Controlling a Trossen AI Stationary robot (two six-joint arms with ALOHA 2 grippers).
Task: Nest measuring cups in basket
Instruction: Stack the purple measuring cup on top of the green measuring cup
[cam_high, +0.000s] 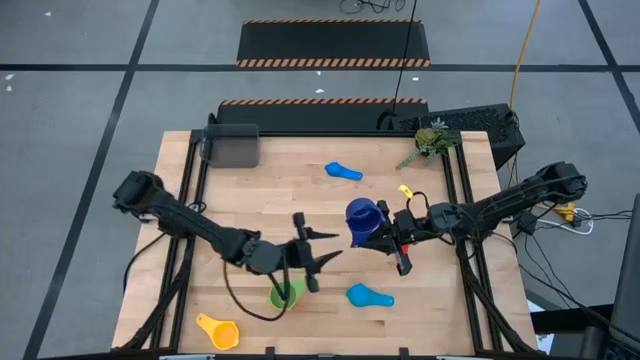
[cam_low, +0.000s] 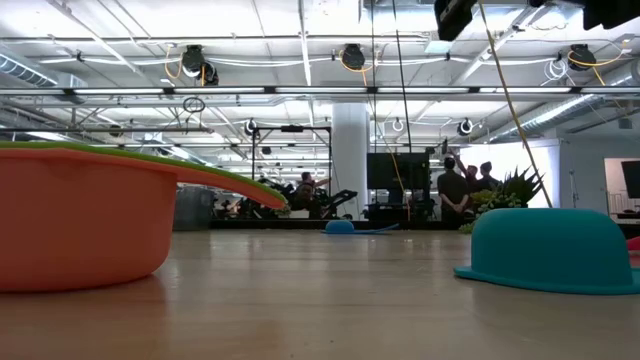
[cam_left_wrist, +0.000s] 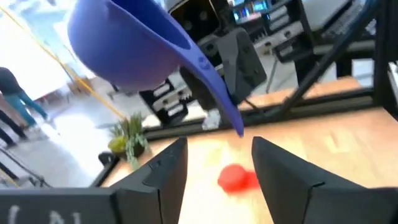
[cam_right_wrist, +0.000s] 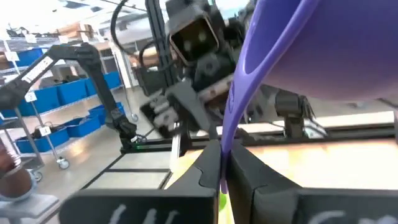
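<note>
My right gripper (cam_high: 380, 233) is shut on the dark blue measuring cup (cam_high: 361, 217), which hangs in the air over the table's middle. My left gripper (cam_high: 330, 247) stands open just left of that cup, touching nothing; in its wrist view its fingers (cam_left_wrist: 166, 177) sit below the cup's bowl (cam_left_wrist: 127, 46). A green cup (cam_high: 285, 293), an orange cup (cam_high: 218, 330) and a light blue cup (cam_high: 370, 295) lie near the front edge. Another light blue cup (cam_high: 343, 171) lies farther back. A red cup (cam_left_wrist: 236, 178) lies on the wood. The basket (cam_high: 232, 147) stands at the far left. My right gripper pinches the dark blue cup's flat handle near its free end (cam_right_wrist: 224, 167) between its two fingers. The fingers come about level from the table's right. The handle rises from the fingers to the bowl (cam_right_wrist: 323, 50), and the cup is lifted clear of the table.
A green plant sprig (cam_high: 430, 143) lies at the far right corner. In the low view the orange cup (cam_low: 70, 225) fills the near left and an upturned light blue cup (cam_low: 550, 250) the near right. People stand in the room beyond.
</note>
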